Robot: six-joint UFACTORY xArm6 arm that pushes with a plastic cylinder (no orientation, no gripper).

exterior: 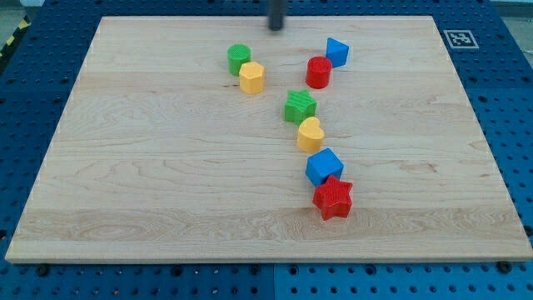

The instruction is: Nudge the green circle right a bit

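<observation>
The green circle stands on the wooden board near the view's top, left of centre. A yellow hexagon block touches it at its lower right. My tip is at the view's top edge, above and to the right of the green circle, clear of every block. Only the rod's lower end shows.
A red cylinder and a blue block sit to the right of my tip. A green star, a yellow heart, a blue cube and a red star run down the middle.
</observation>
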